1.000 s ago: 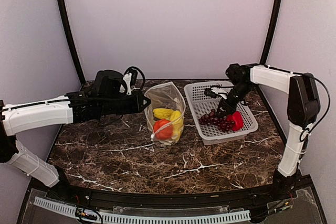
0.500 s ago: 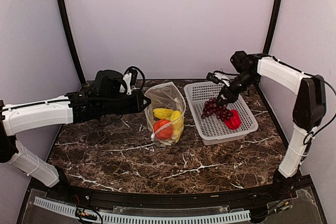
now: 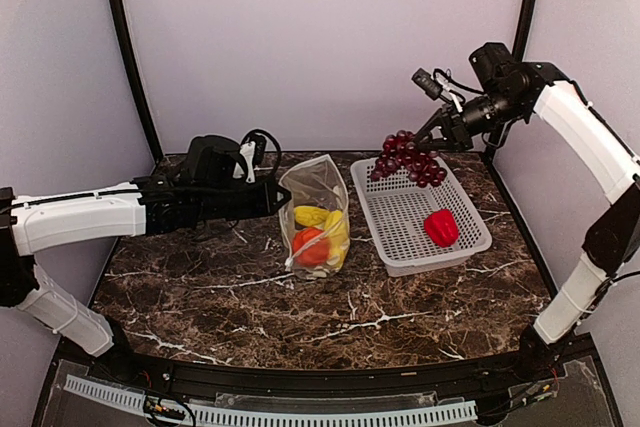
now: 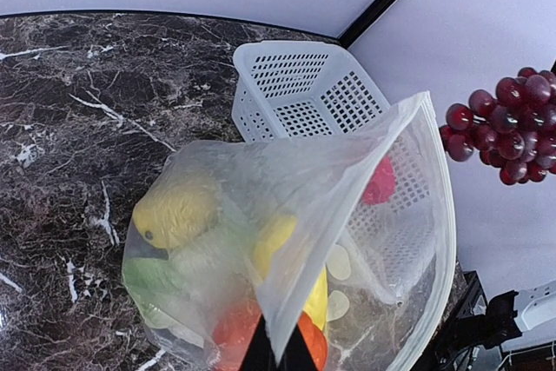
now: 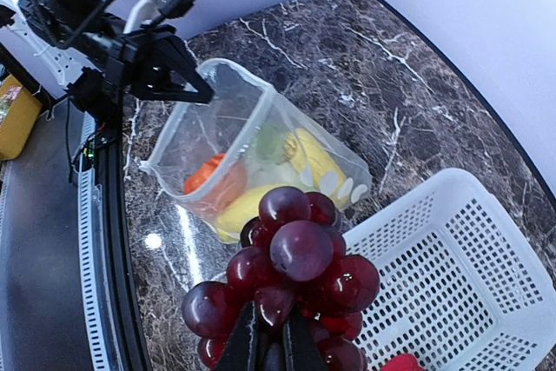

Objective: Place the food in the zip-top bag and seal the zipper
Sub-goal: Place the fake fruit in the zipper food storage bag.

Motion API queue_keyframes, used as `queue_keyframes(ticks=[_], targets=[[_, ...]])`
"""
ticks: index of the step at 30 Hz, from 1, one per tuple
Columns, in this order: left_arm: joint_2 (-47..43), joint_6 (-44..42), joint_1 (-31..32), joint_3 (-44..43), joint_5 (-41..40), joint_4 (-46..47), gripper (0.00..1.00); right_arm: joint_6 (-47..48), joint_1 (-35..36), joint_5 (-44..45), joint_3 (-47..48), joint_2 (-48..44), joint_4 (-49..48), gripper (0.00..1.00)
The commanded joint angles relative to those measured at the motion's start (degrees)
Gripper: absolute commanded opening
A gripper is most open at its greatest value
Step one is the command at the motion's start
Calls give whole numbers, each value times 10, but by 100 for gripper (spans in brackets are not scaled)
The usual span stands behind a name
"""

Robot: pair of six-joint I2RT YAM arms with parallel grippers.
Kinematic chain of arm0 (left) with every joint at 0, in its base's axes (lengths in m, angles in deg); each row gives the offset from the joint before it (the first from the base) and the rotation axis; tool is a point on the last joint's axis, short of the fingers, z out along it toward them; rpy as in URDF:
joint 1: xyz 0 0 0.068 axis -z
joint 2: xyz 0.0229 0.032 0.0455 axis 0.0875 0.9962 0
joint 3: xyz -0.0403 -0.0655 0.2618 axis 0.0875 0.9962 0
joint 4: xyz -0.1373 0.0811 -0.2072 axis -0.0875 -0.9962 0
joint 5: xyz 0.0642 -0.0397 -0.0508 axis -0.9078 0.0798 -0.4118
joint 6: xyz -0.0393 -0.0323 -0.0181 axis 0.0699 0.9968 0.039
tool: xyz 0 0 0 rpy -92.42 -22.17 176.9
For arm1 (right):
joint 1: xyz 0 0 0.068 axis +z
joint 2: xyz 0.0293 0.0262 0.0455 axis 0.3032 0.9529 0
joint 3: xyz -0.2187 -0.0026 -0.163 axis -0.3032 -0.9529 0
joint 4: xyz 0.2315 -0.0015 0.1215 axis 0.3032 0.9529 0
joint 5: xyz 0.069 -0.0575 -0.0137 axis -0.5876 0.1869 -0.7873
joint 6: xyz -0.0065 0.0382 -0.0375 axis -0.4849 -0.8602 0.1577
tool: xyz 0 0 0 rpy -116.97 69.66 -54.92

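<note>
The zip-top bag (image 3: 318,209) stands on the table with its mouth open, and my left gripper (image 3: 272,197) is shut on its near rim (image 4: 287,301). The zipper (image 4: 439,241) runs along the open mouth edge. Inside lie yellow oblongs (image 3: 314,216) and an orange-red round food (image 3: 310,245). My right gripper (image 3: 432,137) is shut on the dark purple grapes (image 3: 405,159), which hang in the air above the basket's far left corner, right of the bag's mouth. In the right wrist view the grapes (image 5: 300,267) hide most of the fingers. The red pepper (image 3: 441,227) lies in the basket.
The white mesh basket (image 3: 440,259) sits right of the bag, close beside it (image 4: 295,84). Dark marble table (image 3: 300,307) lies in front. Black frame posts (image 3: 128,57) and light walls close in the back and sides.
My right gripper has lifted the grapes out of the basket, up and toward the back. The left arm and the bag have stayed put.
</note>
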Motion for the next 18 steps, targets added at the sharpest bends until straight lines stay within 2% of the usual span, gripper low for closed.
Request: queue_keyframes(ticks=[1, 10, 18], targets=[[5, 12, -2, -13, -1, 8, 1, -11, 31, -62, 19, -29, 21, 0], [16, 17, -2, -28, 17, 14, 1, 4, 153, -75, 26, -49, 23, 0], [21, 19, -2, -35, 44, 17, 1, -32, 186, -24, 65, 20, 11, 0]])
